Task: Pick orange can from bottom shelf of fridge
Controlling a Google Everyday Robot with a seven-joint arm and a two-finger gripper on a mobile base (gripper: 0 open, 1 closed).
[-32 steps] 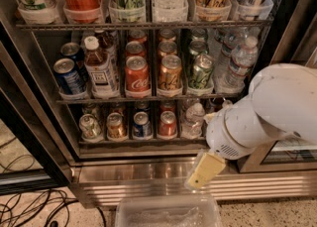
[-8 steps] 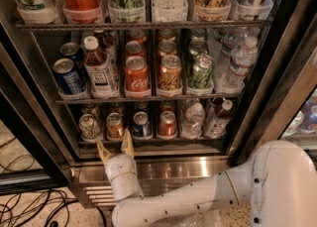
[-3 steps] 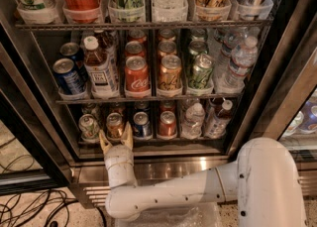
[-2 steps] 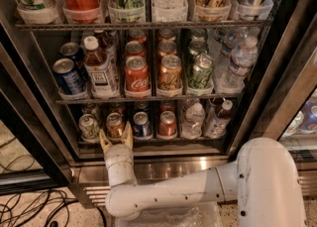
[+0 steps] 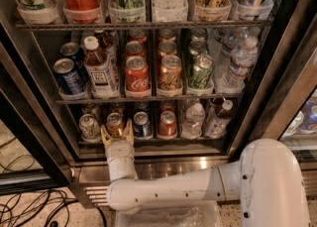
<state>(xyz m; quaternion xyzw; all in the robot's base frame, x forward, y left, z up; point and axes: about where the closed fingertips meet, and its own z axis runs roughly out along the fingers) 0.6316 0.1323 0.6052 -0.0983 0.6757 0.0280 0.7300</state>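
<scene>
Jaws flanking orange can [image 5: 115, 121], gripper [image 5: 117, 129] under Coca-Cola [image 5: 137, 76]

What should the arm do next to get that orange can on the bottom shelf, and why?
Probably close the gripper on the orange can. Its fingers stand open, one at each side of the can's lower part on the bottom shelf, so it seems lined up but not yet gripping.

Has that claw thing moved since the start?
Yes. The gripper went left and down, off the steel base, to the orange can on the bottom shelf.
</scene>
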